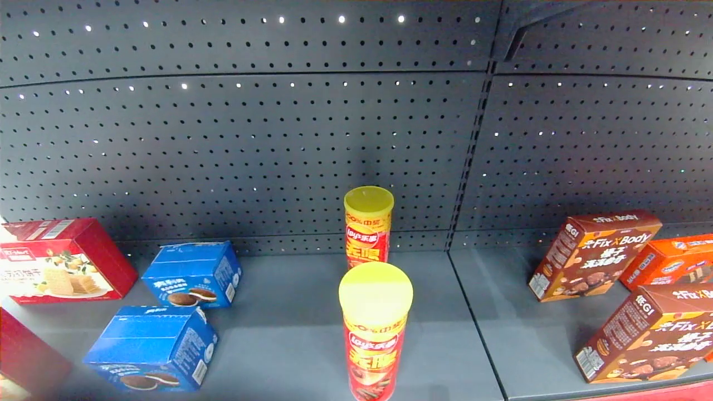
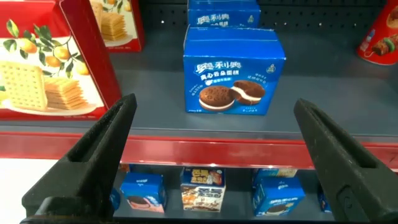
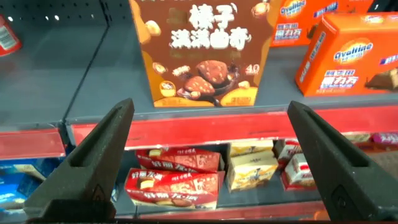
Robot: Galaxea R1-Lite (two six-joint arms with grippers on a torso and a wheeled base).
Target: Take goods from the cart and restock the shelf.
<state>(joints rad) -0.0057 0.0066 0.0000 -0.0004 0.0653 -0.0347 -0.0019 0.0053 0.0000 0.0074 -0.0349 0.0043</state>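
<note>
The biggest thing here is the shelf, a grey deck with a dark pegboard back, and imo it's only partly filled. At the far left sits a red cracker box. Over on the right are the far brown box and the near brown box, both skewed a bit, with an orange box just beside the far one at the right edge. Left of centre are two cookie packs, the far blue box and the near blue box, close together but not squared up. In the middle two cans stand upright in a line, the far chip can and the near chip can, with the near one right at the front edge. The left gripper hangs just off the near edge of the shelf, facing the near blue box, spread wide with nothing in it. The right gripper is the same deal at the brown-box end, just in front of the red front rail, wide apart and empty. My read is that several goods are already placed and nothing is being carried. There's a lot of bare deck between the groups, so the job looks maybe halfway at best. The next thing would be heading back to the cart for another item.
</note>
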